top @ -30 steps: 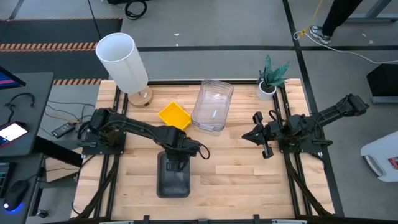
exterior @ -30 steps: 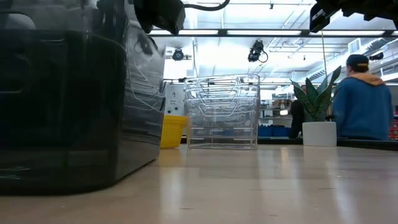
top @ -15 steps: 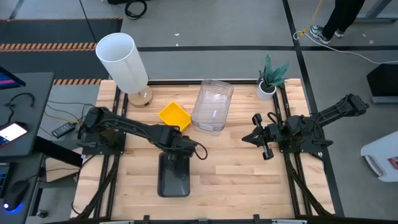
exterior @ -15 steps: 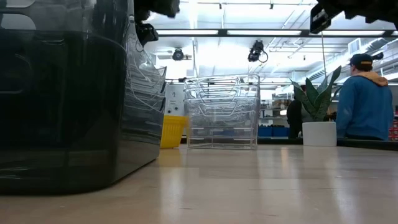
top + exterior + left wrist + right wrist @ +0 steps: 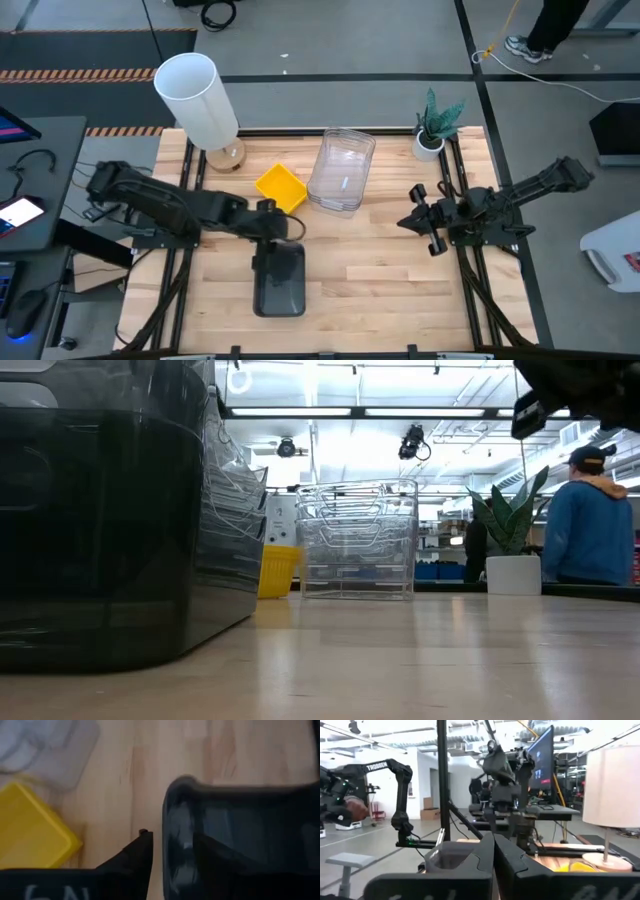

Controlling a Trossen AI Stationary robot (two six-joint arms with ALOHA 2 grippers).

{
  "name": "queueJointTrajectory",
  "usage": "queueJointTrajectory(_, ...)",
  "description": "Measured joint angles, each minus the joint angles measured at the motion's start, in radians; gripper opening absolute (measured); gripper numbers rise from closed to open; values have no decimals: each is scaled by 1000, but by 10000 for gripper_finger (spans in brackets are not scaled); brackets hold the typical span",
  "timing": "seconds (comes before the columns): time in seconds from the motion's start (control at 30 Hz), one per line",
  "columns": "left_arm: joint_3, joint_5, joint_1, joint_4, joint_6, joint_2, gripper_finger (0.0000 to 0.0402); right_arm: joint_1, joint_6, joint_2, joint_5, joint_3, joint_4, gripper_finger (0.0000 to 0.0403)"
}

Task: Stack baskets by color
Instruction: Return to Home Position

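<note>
A stack of dark grey baskets [image 5: 280, 282] rests on the table near its front edge, and it fills the left of the low view [image 5: 100, 520]. A yellow basket [image 5: 280, 187] and a stack of clear baskets [image 5: 342, 170] sit farther back. My left gripper [image 5: 279, 229] hangs open just above the grey stack's far end [image 5: 235, 800], and the stack's corner rim shows between its fingers [image 5: 140, 852]. My right gripper [image 5: 408, 221] is shut, raised at the table's right side, and holds nothing [image 5: 493, 840].
A tall white cylinder [image 5: 195, 95] stands at the far left corner. A small potted plant [image 5: 437, 125] stands at the far right. Bare wood lies between the grey stack and my right gripper. A person in blue [image 5: 590, 520] is in the room beyond the table.
My left gripper has pulled out of the grey stack, rising almost straight up. The stack stays where it was. My right gripper has sunk a little.
</note>
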Motion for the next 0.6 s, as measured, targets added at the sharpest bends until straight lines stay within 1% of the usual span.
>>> queueJointTrajectory(0.2, -192, -25, -24, 277, -21, -160, 142, -36, 25, -49, -14, -66, 33, 10)
queueJointTrajectory(0.43, -434, -46, -38, 601, -12, -325, 138, -68, 41, -74, -94, -66, 24, 8)
queueJointTrajectory(0.5, -505, -46, -39, 675, -11, -376, 134, -75, 40, -73, -90, -66, 23, 8)
queueJointTrajectory(0.6, -607, -47, -38, 797, -9, -445, 127, -85, 40, -72, -56, -66, 14, 8)
